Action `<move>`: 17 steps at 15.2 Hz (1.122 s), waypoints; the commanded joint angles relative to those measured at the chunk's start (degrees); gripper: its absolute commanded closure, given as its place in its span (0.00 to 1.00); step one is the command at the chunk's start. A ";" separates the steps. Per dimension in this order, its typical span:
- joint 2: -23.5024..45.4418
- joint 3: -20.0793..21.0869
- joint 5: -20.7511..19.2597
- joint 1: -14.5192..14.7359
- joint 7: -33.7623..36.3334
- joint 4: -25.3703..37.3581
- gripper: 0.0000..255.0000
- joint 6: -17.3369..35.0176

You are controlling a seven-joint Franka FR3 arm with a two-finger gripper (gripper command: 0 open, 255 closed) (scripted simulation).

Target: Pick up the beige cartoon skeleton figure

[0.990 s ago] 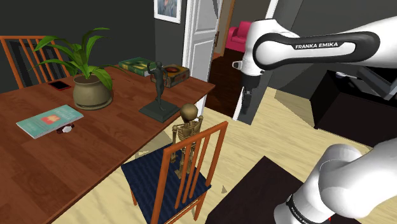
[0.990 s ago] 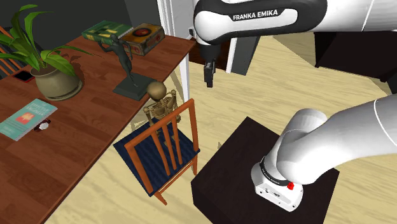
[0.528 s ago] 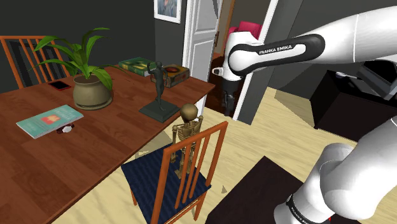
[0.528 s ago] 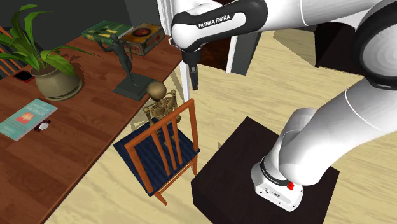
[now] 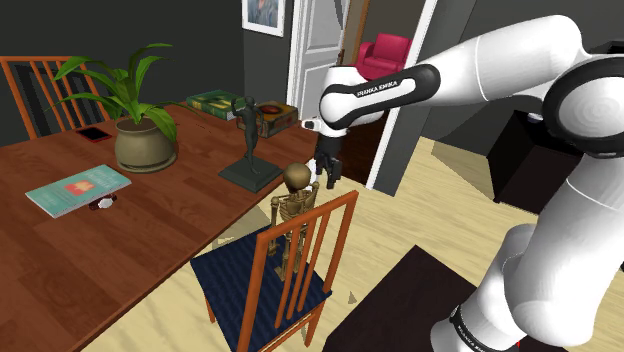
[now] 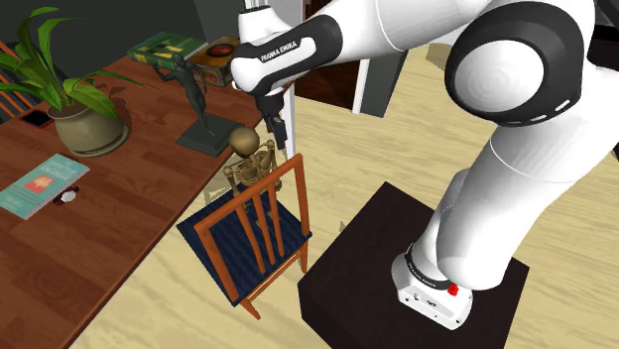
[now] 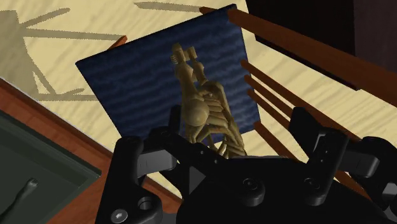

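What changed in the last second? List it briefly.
The gripper swung toward the shoulder view's left and lower, arriving beside the skeleton figure at skull height, fingers open, nothing gripped. The skeleton figure, chair, statue and potted plant stayed put.

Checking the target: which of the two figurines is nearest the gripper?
The beige skeleton figure seated on the chair, close by the gripper; the dark statuette stands farther off on the table.

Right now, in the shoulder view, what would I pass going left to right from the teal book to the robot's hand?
teal book → potted plant → dark statue → beige skeleton figure → gripper
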 commanded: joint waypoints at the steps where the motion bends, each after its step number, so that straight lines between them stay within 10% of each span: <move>1: 4.15 0.90 2.01 0.50 -4.72 2.89 0.00 0.95; 11: 7.94 1.46 3.47 0.37 -6.81 1.15 0.00 6.29; 12: 8.01 1.48 3.49 0.38 -6.79 1.20 1.00 6.31; 17: 7.99 1.51 3.48 0.43 -6.71 1.21 1.00 6.29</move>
